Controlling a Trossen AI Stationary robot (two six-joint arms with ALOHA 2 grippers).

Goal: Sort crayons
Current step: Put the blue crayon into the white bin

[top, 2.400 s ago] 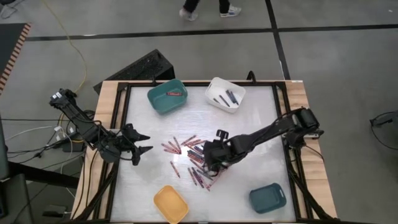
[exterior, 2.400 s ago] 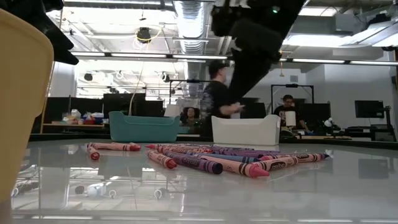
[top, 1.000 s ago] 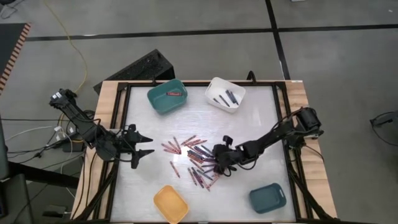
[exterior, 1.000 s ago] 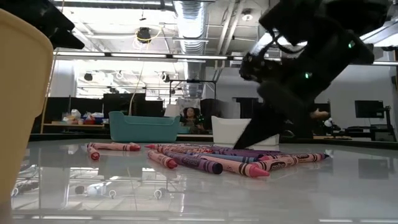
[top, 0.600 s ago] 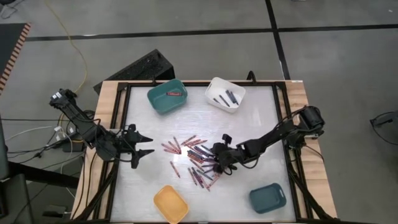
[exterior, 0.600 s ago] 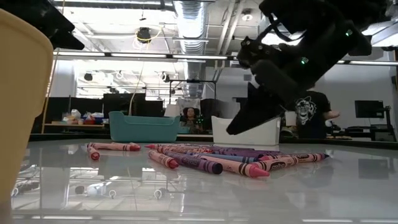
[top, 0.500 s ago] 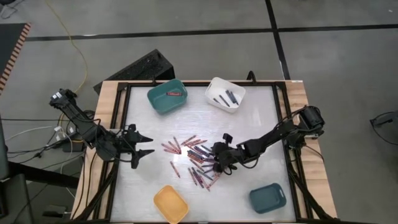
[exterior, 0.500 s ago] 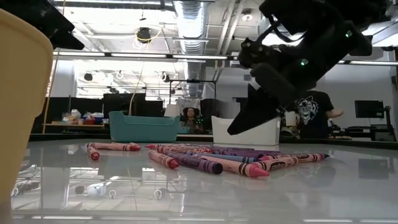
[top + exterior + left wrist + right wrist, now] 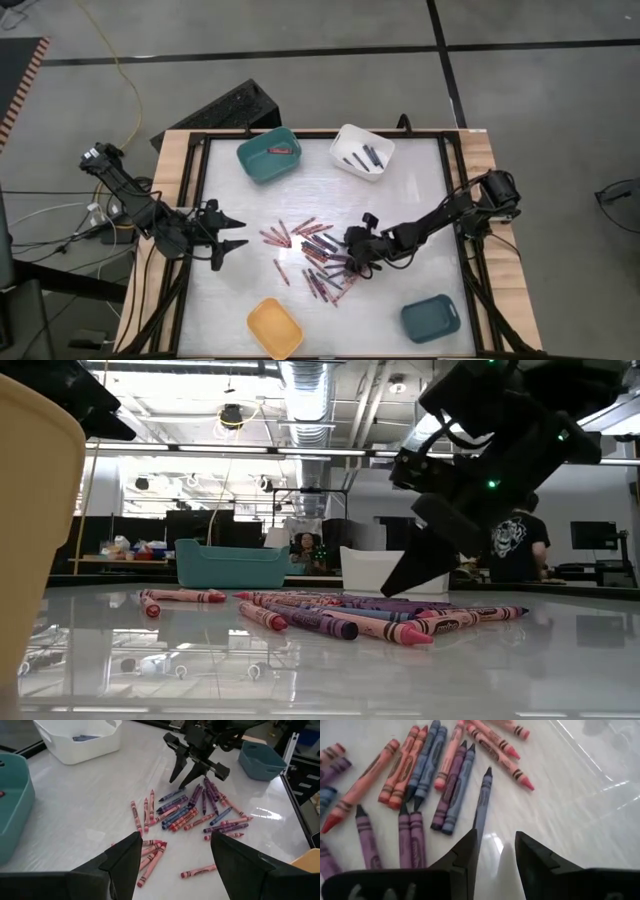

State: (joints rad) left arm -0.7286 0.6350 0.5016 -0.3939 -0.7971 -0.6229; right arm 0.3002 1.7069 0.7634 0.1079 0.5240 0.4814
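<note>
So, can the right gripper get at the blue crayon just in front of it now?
Probably yes. The right gripper hangs just above the table with its jaws open, and the blue crayon lies right ahead of its fingertips. Its near end is free, though other crayons lie close beside it.

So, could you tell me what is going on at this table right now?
A two-armed robot is sorting crayons piled mid-table into bins. The right hand hangs open and empty just above the pile, lined up with a blue crayon. The left hand waits open at the table's left side. A few crayons already lie in the teal bin and the white bin.
</note>
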